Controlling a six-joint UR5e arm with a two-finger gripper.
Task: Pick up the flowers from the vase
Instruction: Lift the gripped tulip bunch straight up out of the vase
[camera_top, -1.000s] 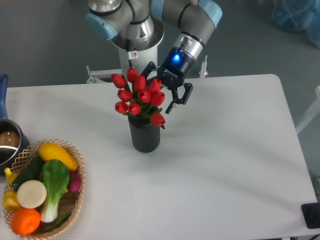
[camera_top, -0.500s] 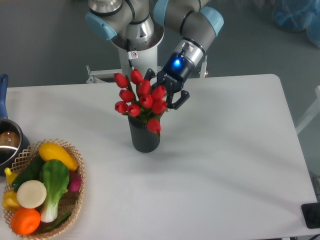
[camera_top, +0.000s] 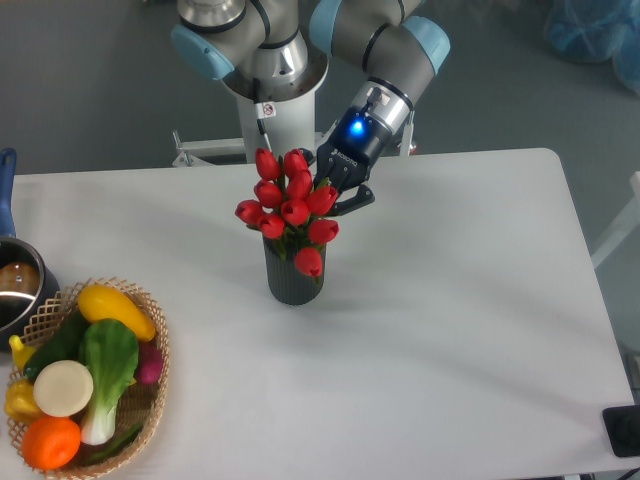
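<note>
Around flowers (camera_top: 291, 207), pincer (camera_top: 327, 194) prob. closed tighter.

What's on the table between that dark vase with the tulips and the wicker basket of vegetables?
Nothing: in the camera view, only bare white table shows between the vase and the wicker basket.

Red tulips (camera_top: 291, 205) (closed buds) in ribbed dark vase (camera_top: 294, 280)
</note>
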